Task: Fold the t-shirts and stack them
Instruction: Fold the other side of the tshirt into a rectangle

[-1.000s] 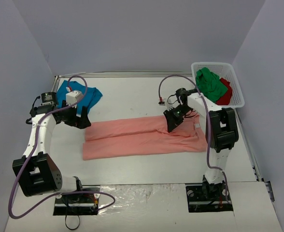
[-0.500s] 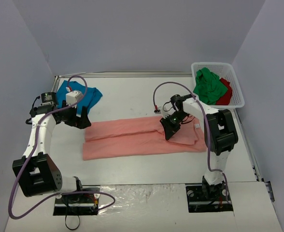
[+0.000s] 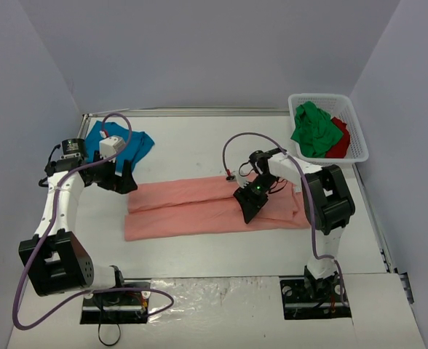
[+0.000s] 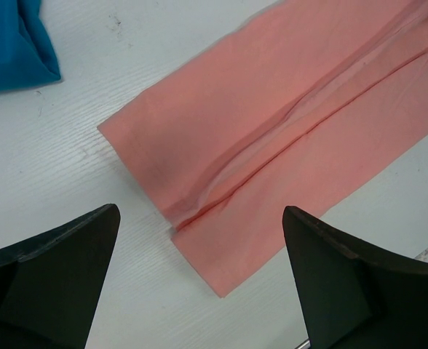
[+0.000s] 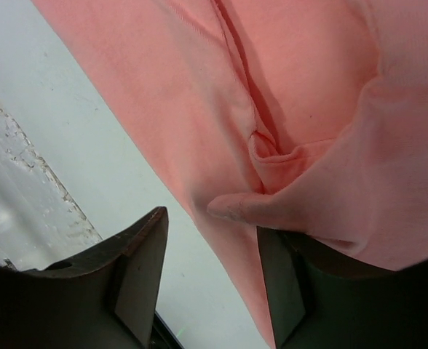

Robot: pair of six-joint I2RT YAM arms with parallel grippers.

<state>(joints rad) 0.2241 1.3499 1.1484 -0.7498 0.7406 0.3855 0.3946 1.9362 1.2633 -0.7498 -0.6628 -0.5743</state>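
Observation:
A salmon-pink t-shirt (image 3: 192, 207), folded into a long band, lies across the middle of the table. My right gripper (image 3: 247, 206) is low over its right part. In the right wrist view the right gripper (image 5: 212, 222) has its jaws apart, and a bunched fold of the shirt (image 5: 323, 189) lies draped over one finger. My left gripper (image 3: 119, 182) hovers open above the shirt's left end (image 4: 272, 123), holding nothing; its wrist view shows the left gripper (image 4: 201, 211) with jaws wide apart. A teal-blue t-shirt (image 3: 137, 145) lies at the back left and shows in the left wrist view (image 4: 17, 43).
A white mesh basket (image 3: 327, 97) at the back right holds a green t-shirt (image 3: 316, 127) and a red one (image 3: 341, 142). A purple cable (image 3: 232, 145) loops over the table behind the right arm. Grey walls close in both sides.
My right gripper has moved left and towards the near edge over the pink shirt, and the cloth on its right part has bunched with it. The left arm has not moved.

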